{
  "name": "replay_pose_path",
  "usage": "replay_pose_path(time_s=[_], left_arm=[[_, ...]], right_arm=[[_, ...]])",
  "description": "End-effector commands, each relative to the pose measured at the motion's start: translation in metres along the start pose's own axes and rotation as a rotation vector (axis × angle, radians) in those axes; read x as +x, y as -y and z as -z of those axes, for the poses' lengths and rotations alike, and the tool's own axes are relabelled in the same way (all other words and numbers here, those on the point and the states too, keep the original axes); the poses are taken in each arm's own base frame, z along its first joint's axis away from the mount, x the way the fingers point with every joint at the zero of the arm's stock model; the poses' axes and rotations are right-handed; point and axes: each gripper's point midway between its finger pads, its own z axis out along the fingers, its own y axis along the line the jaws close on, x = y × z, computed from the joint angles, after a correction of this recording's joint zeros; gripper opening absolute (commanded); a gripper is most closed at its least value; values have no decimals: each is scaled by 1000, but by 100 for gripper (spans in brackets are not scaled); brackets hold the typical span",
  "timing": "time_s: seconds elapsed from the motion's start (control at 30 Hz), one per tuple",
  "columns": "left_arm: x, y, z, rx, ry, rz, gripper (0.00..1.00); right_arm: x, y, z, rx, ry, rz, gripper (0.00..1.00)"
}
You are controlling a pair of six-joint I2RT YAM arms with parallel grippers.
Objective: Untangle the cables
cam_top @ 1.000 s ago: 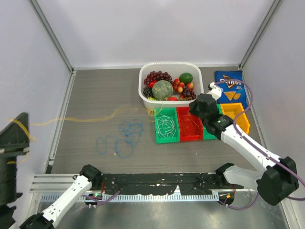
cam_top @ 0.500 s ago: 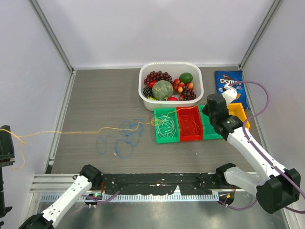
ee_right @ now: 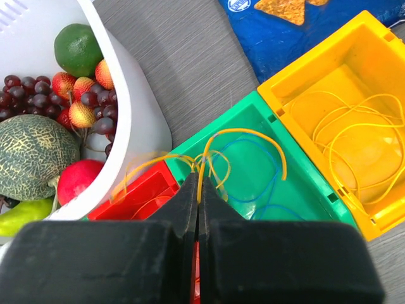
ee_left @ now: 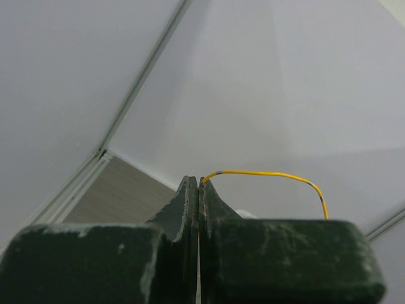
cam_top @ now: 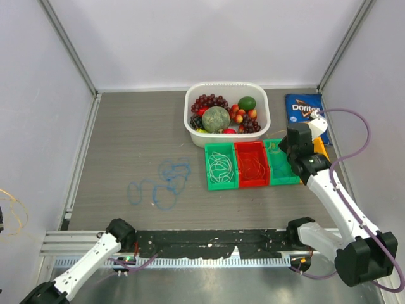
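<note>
Pinching a yellow cable [ee_left: 272,173] in our closed left gripper [ee_left: 199,183], we are holding it off the left edge of the table [cam_top: 126,126]. Our right gripper [ee_right: 198,185] is clamping a yellow strand [ee_right: 253,132] above the green bin [ee_right: 305,185], crowded by the fruit basket [ee_right: 136,107] and yellow bin [ee_right: 354,63]. A blue cable [cam_top: 166,187] is lying on the table.

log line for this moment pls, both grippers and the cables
left gripper shut on yellow cable | right gripper shut on yellow cable over green bin | blue cable lying on table
</note>
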Motion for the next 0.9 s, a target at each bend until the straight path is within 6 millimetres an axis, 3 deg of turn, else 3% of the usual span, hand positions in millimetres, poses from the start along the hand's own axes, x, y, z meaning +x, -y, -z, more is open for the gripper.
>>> replay_pose_path(time_s=[0.0,0.1,0.27,0.33,0.43,0.53,0.7,0.87], left_arm=[[-14,-12,10,37,38,122,0],[22,16,-7,115,-63,147,0],[106,79,-44,214,-258,60,0],[137,91,-55,204,-319,6,0],[169,101,-66,191,-377,-29,0],[185,114,-69,223,-397,3,0],[204,136,-69,285,-460,45,0],[206,155,-64,350,-502,106,0]], right_arm=[[-21,-26,11,-122,26,11,1],[-29,-40,23,-185,46,20,1],[-63,-69,54,-297,92,33,1],[-88,-84,72,-344,117,11,1],[-108,-89,83,-355,154,-18,1],[-126,-87,86,-313,192,-39,1],[-139,-72,80,-209,250,-94,1],[-156,-35,65,1,347,-157,1]])
